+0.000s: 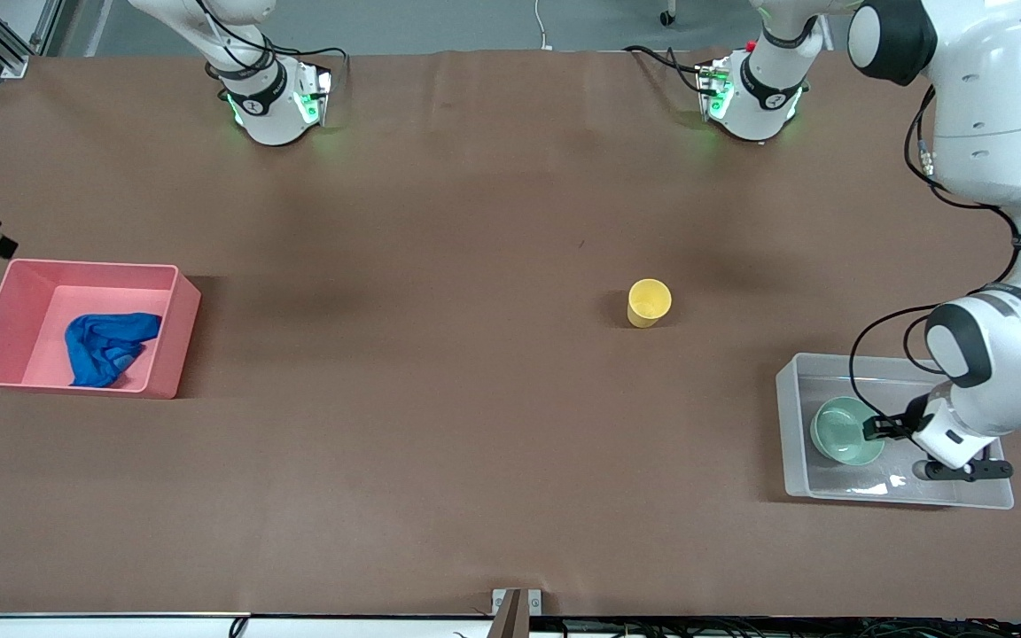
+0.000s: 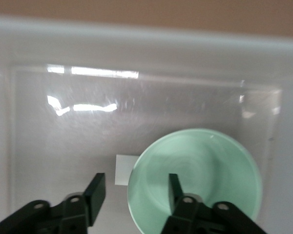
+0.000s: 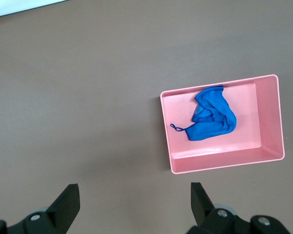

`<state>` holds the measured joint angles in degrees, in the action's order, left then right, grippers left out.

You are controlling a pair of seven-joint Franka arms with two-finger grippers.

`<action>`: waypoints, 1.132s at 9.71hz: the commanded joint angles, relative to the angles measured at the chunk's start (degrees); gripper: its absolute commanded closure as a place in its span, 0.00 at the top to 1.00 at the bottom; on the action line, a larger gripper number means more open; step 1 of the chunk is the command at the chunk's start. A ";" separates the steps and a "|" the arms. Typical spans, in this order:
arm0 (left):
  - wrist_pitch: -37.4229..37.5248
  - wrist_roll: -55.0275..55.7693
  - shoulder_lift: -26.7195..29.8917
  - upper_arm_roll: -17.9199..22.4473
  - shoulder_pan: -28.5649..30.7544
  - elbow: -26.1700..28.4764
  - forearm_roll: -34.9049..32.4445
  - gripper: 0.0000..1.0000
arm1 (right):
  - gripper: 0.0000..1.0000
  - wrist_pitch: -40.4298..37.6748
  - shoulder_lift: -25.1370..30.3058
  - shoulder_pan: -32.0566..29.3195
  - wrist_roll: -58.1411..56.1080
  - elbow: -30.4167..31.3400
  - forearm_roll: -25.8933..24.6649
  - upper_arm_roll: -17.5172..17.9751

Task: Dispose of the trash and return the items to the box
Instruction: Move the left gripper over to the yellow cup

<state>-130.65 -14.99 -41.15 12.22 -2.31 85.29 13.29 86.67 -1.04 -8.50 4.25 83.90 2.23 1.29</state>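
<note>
Now, left claw [image 2: 134, 192] spread over bowl [image 1: 845, 430], seemingly let go inside clear box [image 1: 796, 478] | right claw [image 3: 134, 202] spread, waiting | cloth [image 1: 107, 347] binned | cup [image 1: 649, 303] awaits on counter [image 1: 440, 425]

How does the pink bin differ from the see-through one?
The pink bin is opaque and holds a crumpled blue cloth; the clear bin is translucent and holds a mint-green bowl. The pink bin sits at the right arm's end of the table, the clear bin at the left arm's. Both are rectangular and open-topped.
</note>
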 commanded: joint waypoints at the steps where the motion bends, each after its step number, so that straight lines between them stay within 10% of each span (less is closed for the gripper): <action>1: 4.32 -0.30 8.15 -0.35 -1.03 3.12 -0.54 1.00 | 1.00 0.52 0.52 -1.43 0.59 2.06 -0.92 1.09; 5: 7.69 8.00 32.20 -7.89 -0.95 21.79 -9.84 1.00 | 1.00 2.89 0.43 5.77 -1.16 3.03 -1.09 -6.91; 7: 7.69 15.92 44.08 -13.34 -0.77 33.30 -10.65 1.00 | 1.00 2.28 0.43 4.82 -3.09 2.42 -3.89 -3.95; 11: 5.07 25.44 46.87 -26.70 -0.86 42.48 -10.65 1.00 | 1.00 2.19 0.34 5.07 -3.19 0.57 -4.08 -3.84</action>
<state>-122.43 9.08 7.31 -12.09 -3.42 123.76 3.74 89.09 -1.30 -3.45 1.63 84.77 -1.19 -2.73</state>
